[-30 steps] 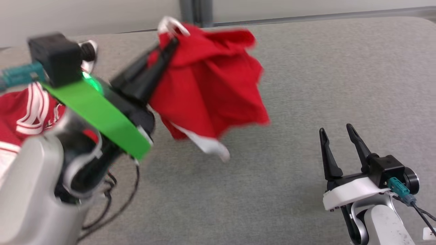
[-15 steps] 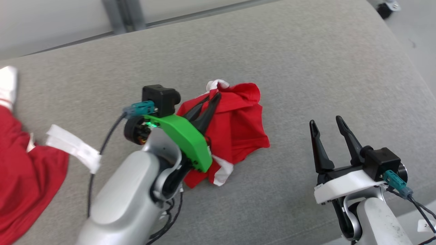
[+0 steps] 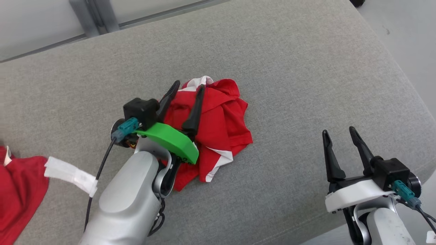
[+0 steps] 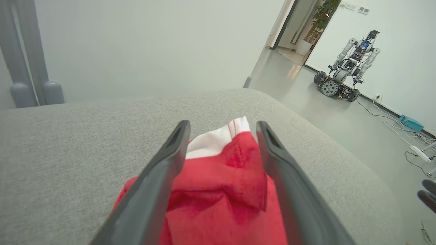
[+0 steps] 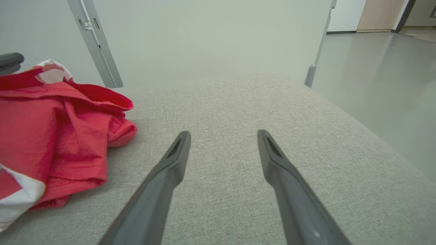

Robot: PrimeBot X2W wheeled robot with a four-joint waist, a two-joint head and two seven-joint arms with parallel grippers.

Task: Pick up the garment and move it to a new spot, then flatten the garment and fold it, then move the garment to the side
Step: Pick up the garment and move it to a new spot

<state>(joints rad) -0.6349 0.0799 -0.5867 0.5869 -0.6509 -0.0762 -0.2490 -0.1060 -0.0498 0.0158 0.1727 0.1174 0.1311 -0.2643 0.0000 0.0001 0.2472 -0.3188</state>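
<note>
Your garment lies in a crumpled red heap near the middle of the grey cushion, with white trim poking out at its far end and near edge. The left gripper sits right over it, fingers spread wide and straddling a raised fold. In the left wrist view the cloth bulges up between them, though nothing is clamped. Your right gripper hovers well apart to the right, its fingers also wide and empty. The main risk is in the withdrawal. With that fold pressed against the inner faces of the left fingers, pulling straight back could snag it and drag the heap along, or tighten the bunching. Lift clear first. When you go to flatten, the layers are stacked and twisted, so a pinch into the middle will likely catch several plies and spread nothing. Look for an edge or the white trim instead. A second red cloth lies at the left edge, so don't mistake it for your target. The left arm's cable hangs low enough to brush it.
</note>
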